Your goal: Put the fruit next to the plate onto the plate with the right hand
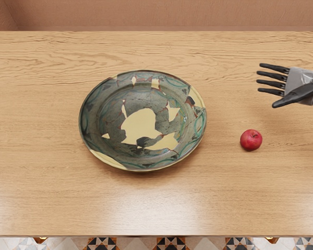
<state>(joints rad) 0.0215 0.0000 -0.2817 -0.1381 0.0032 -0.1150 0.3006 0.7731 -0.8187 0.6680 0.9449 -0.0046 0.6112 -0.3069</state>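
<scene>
Found a green-and-cream patterned plate (93,112) at the middle of the wooden table (41,182), bare wood open all round. Saw the red apple (251,140) lying right of the plate, clear of its rim, open wood between. Noted the right hand (289,86) hovering farther back and right of the apple, fingers (274,67) spread and empty, arm cut off by the right edge.

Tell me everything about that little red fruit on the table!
The red fruit is small, round and smooth, deep red with a soft shine. It sits by itself on the wooden table, to the right of the plate and clear of its rim. Only the table touches it. The right hand hovers farther back and to the right, fingers spread, not holding it.
</scene>
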